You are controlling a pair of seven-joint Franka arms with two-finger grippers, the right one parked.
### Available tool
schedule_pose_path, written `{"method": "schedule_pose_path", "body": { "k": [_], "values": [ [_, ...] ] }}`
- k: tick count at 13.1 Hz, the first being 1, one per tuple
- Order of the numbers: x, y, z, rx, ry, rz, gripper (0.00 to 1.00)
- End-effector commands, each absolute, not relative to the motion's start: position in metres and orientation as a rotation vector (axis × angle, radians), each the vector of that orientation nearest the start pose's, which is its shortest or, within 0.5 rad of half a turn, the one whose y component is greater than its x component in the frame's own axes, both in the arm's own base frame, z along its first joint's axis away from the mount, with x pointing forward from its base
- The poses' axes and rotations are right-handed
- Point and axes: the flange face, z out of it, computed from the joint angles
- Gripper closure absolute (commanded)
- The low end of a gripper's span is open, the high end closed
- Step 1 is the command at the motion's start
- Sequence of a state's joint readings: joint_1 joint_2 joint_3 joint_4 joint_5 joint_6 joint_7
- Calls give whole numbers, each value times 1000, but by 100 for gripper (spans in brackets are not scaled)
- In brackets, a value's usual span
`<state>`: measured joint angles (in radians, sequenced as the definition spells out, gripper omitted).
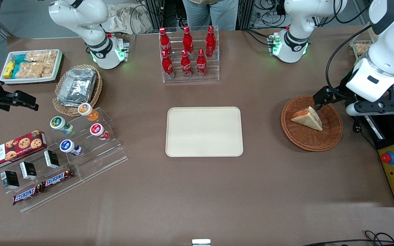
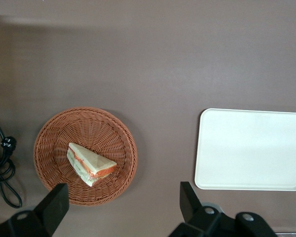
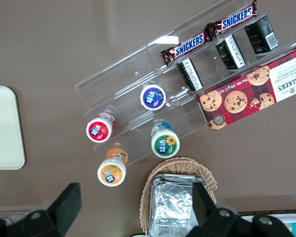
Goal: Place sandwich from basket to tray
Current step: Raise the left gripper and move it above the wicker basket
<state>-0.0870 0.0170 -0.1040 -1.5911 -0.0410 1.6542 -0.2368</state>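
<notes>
Brown tabletop fills the scene, and nearest the front camera it carries nothing of the task; a little farther in sits the tray [image 1: 204,132], bare, near the middle of the table. Toward the working arm's end lies the basket [image 1: 330,138], well apart from the tray, with the sandwich [image 1: 307,118] resting inside it, filling edge showing orange-red. Above the basket's farther rim hangs the gripper [image 2: 122,206], clear of the wicker and not touching the bread. In the wrist view its two fingers [image 2: 54,207] stand wide apart with nothing between them, the sandwich lying just off the line between them. By my reading the reach is in hand and the grasp not yet begun. The next move calls for centring the open jaws over the wedge, coming down into the basket without catching its rim, and closing gently across the bread, since it looks soft. Farthest off stands a rack of red bottles [image 1: 187,54].
</notes>
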Motion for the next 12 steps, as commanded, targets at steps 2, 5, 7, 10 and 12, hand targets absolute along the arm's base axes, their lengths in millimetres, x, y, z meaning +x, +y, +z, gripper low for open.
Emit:
{"method": "schedule_pose_path", "body": {
  "k": [2, 5, 7, 10, 12],
  "values": [
    [556, -110, 621, -3188, -59, -59, 0],
    [557, -111, 621, -3187, -56, -55, 0],
    [558, -108, 618, -3185, -63, -45, 0],
    [557, -107, 617, -3182, -95, -38, 0],
    [556, -100, 620, -3176, -162, -29, 0]
  ]
}}
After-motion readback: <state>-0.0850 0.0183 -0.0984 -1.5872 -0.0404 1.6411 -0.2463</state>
